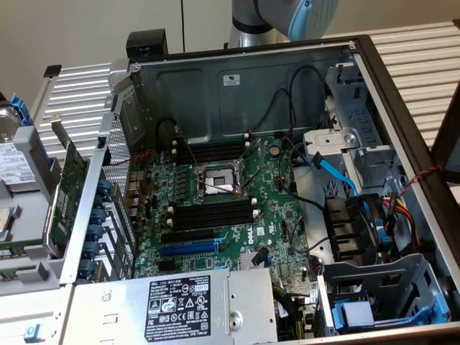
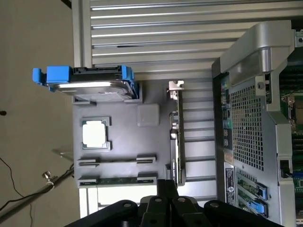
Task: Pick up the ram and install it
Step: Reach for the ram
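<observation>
The ram (image 2: pixel 118 180) is a thin dark green stick lying between two end holders on the grey parts tray (image 2: pixel 128 142), outside the case. In the wrist view my gripper (image 2: pixel 166 185) hangs above the tray's edge, beside the ram's near end and the standing green card (image 2: pixel 175 142). Its black fingers are shut together with nothing between them. In the exterior view the arm (image 1: pixel 287 18) rises behind the case. The motherboard's black ram slots (image 1: pixel 212 214) with white end clips lie below the CPU socket (image 1: pixel 219 183), and a second bank (image 1: pixel 212 152) lies above it.
The tray also holds a hard drive in a blue caddy (image 2: pixel 90 82), a CPU chip (image 2: pixel 94 133) and a second stick holder (image 2: pixel 116 161). The case's perforated metal wall (image 2: pixel 246 123) stands beside the tray. Cables (image 1: pixel 338 176) and a drive cage (image 1: pixel 359 151) crowd the case's right side.
</observation>
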